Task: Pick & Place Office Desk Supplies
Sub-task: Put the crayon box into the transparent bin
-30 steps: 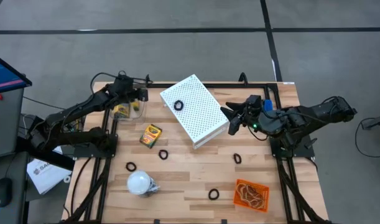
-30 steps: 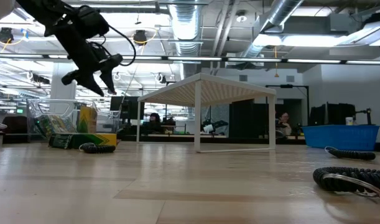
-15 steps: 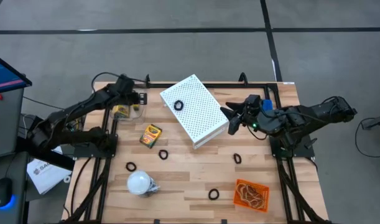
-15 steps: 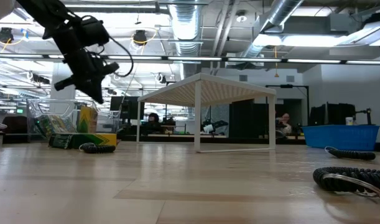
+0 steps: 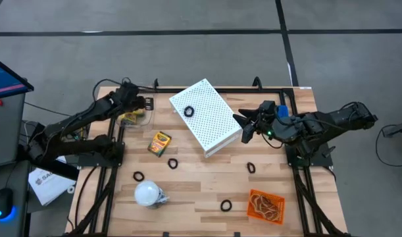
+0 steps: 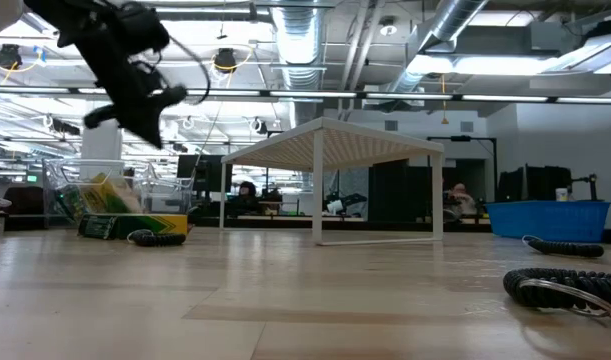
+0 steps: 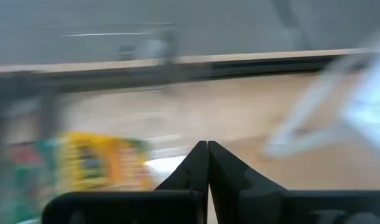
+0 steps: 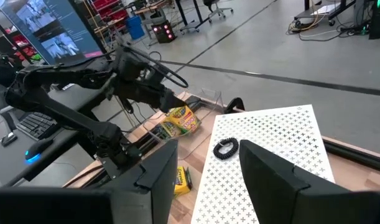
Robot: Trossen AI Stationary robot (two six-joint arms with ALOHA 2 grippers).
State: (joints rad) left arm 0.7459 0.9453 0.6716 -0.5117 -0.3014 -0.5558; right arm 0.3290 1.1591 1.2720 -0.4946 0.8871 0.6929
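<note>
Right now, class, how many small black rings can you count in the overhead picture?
5: one on the white perforated box, one near the crayon box, one left of the white bulb, one at centre-right, one beside the rubber bands. Others may be hidden.

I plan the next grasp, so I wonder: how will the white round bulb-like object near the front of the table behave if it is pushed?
The white bulb-like object looks rounded and smooth, so it would probably roll rather than slide. Its surface seems glossy, so the fingers may slip. A clear part beside it might stop the roll slightly; weight cannot be judged.
</note>
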